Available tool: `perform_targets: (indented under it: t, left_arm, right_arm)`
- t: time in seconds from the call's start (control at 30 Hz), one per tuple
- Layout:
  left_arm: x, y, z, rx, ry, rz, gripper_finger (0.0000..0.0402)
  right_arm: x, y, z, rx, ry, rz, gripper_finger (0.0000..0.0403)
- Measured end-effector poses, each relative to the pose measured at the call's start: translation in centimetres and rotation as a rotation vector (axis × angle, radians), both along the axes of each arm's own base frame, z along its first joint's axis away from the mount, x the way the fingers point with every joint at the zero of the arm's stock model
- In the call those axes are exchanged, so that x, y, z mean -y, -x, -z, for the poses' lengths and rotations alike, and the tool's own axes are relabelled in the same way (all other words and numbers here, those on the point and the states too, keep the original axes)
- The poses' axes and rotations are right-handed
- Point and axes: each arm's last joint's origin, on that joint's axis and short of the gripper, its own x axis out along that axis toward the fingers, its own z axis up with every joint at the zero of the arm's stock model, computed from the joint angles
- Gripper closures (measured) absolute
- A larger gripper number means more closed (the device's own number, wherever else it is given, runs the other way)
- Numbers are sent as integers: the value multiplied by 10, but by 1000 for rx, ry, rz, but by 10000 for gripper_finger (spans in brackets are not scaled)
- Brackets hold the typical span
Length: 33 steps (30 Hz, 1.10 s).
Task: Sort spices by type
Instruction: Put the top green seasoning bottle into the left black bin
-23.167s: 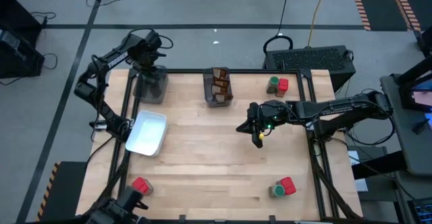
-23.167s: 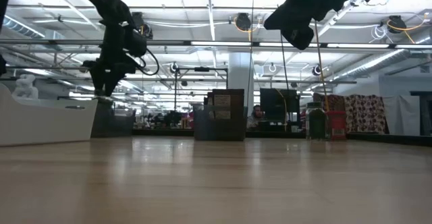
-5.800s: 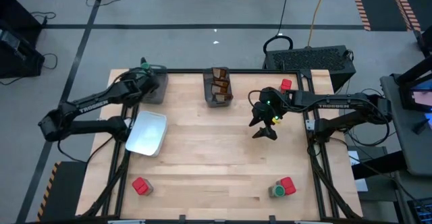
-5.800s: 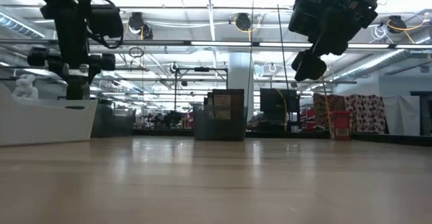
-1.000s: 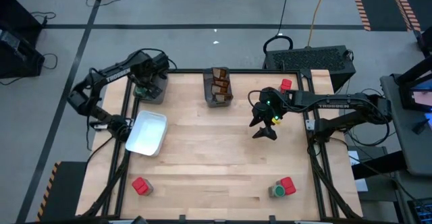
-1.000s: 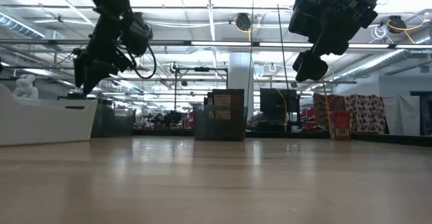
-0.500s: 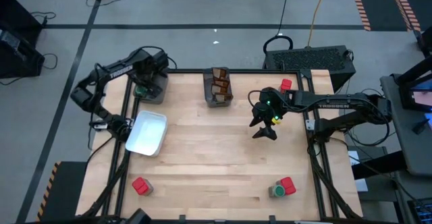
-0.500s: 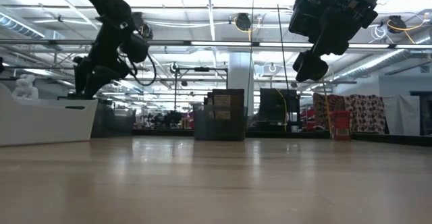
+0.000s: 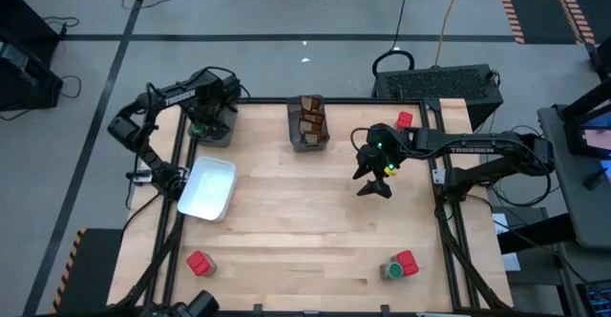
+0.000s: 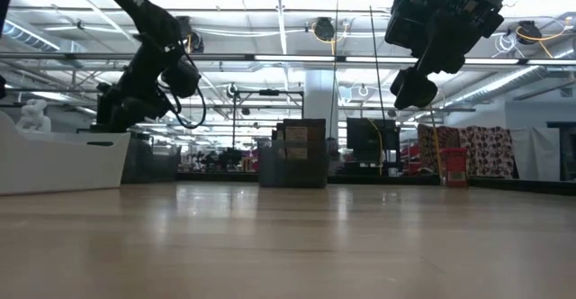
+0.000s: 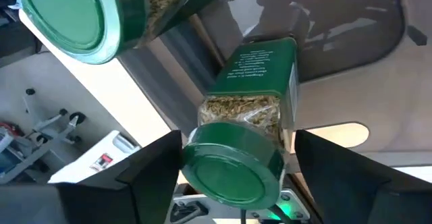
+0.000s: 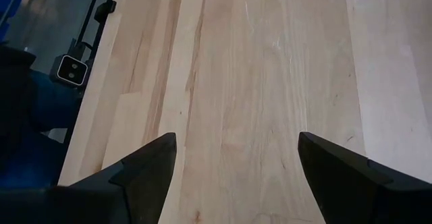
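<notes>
1. Over the last second our left claw [image 9: 202, 124] has pulled back slightly above the grey bin [image 9: 216, 126] at the desk's [image 9: 305, 221] far left corner.
2. Its fingers now stand wide apart, empty; the green-lidded jar [image 11: 246, 133] lies in the bin beside another jar [image 11: 101, 11].
3. Our right claw [image 9: 374, 185], also open and empty, has stayed mid-desk.
4. We judge this jar sorted; red containers [image 9: 199, 262] remain.

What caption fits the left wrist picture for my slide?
Two green-lidded spice jars lie in a dark grey bin, one between the left gripper's open jaws.
</notes>
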Motion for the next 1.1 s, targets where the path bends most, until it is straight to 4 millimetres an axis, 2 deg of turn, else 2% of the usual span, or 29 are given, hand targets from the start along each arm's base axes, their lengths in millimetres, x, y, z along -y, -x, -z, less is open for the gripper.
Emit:
perform_targets:
  t: [0.27,0.73,0.93,1.1]
  left_arm:
    - [1,0,-2,-4,-1,1,187]
    - [-15,0,-15,74,-102,-147,187]
    - [-18,0,-13,83,-139,-211,187]
    - [-21,-1,-6,24,-141,-226,187]
  right_arm:
    - [0,0,0,3,6,-6,110]
    - [0,0,0,2,2,-5,110]
    - [-1,1,1,-15,-14,3,110]
    - [-6,0,1,-24,-17,-17,110]
